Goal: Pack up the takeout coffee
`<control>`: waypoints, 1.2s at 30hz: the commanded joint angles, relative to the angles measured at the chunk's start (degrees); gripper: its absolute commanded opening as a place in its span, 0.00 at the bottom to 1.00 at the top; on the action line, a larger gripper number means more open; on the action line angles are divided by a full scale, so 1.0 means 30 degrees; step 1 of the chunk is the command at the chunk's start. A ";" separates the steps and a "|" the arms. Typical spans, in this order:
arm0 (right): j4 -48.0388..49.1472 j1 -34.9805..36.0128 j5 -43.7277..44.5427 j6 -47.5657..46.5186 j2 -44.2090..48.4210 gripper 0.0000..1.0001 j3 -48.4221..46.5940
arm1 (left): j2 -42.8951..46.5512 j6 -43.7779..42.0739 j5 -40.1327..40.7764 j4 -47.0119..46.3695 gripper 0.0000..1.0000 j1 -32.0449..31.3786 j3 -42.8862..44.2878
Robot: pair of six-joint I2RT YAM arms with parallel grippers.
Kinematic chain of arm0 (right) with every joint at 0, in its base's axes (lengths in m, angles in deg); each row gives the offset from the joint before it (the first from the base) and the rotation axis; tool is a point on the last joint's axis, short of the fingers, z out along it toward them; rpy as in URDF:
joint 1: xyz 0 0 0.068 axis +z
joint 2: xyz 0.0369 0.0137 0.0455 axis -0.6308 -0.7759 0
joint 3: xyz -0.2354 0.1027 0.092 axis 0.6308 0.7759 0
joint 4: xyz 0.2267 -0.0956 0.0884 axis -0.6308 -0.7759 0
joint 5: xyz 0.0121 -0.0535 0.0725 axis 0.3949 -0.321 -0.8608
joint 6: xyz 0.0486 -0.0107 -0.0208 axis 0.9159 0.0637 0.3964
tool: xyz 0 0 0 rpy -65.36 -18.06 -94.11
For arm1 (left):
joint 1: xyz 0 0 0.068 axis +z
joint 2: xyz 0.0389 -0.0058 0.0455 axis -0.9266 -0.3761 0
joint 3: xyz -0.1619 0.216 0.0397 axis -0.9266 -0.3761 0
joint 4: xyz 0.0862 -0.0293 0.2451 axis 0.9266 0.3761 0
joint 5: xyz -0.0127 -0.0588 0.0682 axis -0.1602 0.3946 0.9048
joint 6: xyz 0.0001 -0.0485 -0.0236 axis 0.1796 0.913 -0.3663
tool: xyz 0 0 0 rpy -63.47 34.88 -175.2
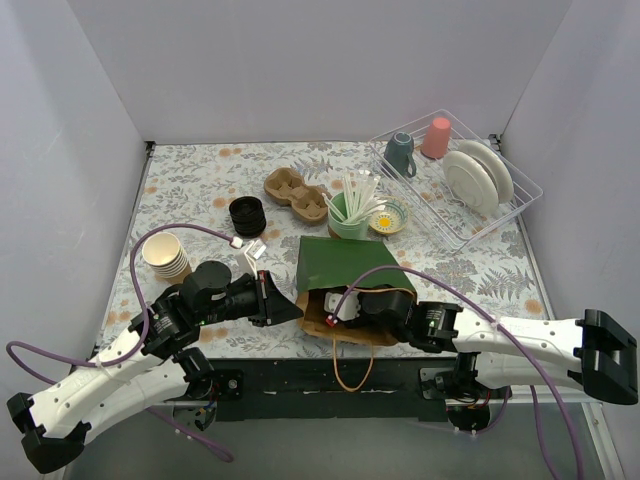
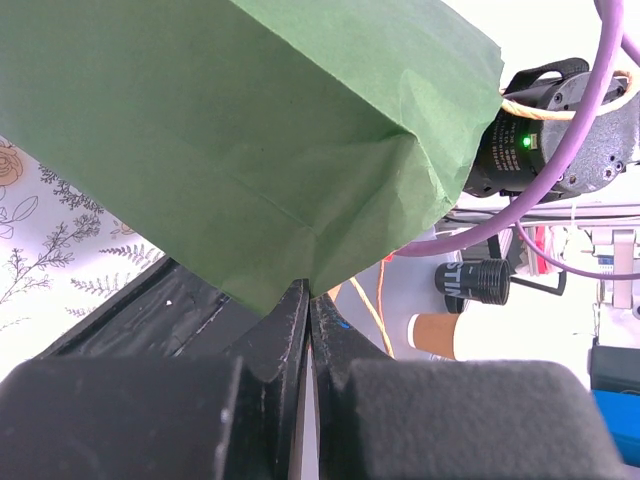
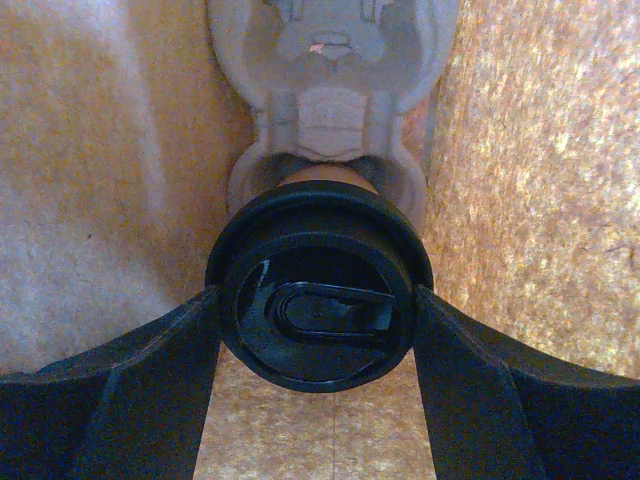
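Evidently the right claw [image 3: 316,300] pinches the coffee cup [image 3: 320,325], lid toward it and base ahead in the carrier [image 3: 330,95], while the left claw [image 2: 308,300] clamps the bag [image 2: 250,130].

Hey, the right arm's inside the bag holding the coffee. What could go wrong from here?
The right gripper grips the takeout coffee by its lid rim, not the cup body, so a pull or twist could pop the lid loose. The left gripper pinches only a thin fold of the green bag; if that slips, the bag's mouth may sag shut.
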State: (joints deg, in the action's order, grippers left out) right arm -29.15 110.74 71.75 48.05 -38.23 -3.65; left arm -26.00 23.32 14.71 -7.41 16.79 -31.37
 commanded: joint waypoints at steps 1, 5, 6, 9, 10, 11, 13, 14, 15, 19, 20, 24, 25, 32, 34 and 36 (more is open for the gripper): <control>0.0573 -0.0353 0.0194 0.0275 0.0003 0.49 0.0337 | 0.0214 0.0285 -0.0603 -0.0171 0.00 0.0016 0.0132; 0.0778 -0.0646 0.0516 0.0216 -0.0494 0.49 0.0133 | 0.0067 0.0285 -0.0603 -0.0200 0.00 0.0016 0.0162; 0.0778 -0.0646 0.0545 0.0245 -0.0582 0.49 0.0074 | 0.0067 0.0285 -0.0603 -0.0229 0.00 0.0016 0.0162; 0.0397 -0.0705 0.0662 0.0743 -0.1168 0.54 -0.0365 | 0.0008 0.0285 -0.0632 -0.0288 0.00 0.0016 0.0162; 0.0455 -0.0705 0.0633 0.0802 -0.1227 0.56 -0.0424 | -0.0079 0.0285 -0.0661 -0.0317 0.00 0.0045 0.0191; 0.0543 -0.0705 0.0662 0.0802 -0.1257 0.57 -0.0395 | -0.0079 0.0256 -0.0633 -0.0317 0.00 0.0016 0.0191; 0.0631 -0.0705 0.0721 0.0773 -0.1286 0.57 -0.0395 | -0.0137 0.0197 -0.0691 -0.0317 0.00 0.0016 0.0249; 0.0660 -0.0734 0.0750 0.0744 -0.1286 0.56 -0.0366 | -0.0167 0.0168 -0.0720 -0.0317 0.00 0.0045 0.0250; 0.0661 -0.0763 0.0779 0.0744 -0.1286 0.55 -0.0337 | -0.0196 0.0168 -0.0720 -0.0317 0.00 0.0016 0.0279; 0.0778 -0.0822 0.0809 0.0802 -0.1257 0.57 -0.0220 | -0.0255 0.0138 -0.0721 -0.0317 0.00 0.0016 0.0396; 0.0720 -0.0822 0.0809 0.0773 -0.1199 0.59 -0.0219 | -0.0284 0.0139 -0.0691 -0.0317 0.00 0.0016 0.0425; 0.0108 -0.0822 0.0547 0.0831 -0.0907 0.71 -0.0628 | -0.0402 0.0051 -0.0604 -0.0230 0.00 0.0016 0.0601; -0.0070 -0.0822 0.0458 0.0832 -0.0818 0.72 -0.0803 | -0.0431 0.0022 -0.0603 -0.0200 0.00 0.0016 0.0688; -0.1739 -0.0822 -0.0245 0.1358 0.0031 0.80 -0.1683 | -0.0694 0.0079 -0.0223 -0.0054 0.00 0.0045 0.1099; -0.2559 -0.0793 -0.0567 0.1795 0.0295 0.79 -0.1946 | -0.0724 0.0138 -0.0193 -0.0083 0.00 0.0016 0.1158; -0.3087 -0.0793 -0.0685 0.1916 0.0557 0.80 -0.2211 | -0.0782 0.0051 -0.0193 -0.0112 0.00 0.0045 0.1245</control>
State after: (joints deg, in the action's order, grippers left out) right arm -34.25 108.56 70.79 51.08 -38.80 -6.69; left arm -28.33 23.40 14.71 -7.43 16.79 -30.24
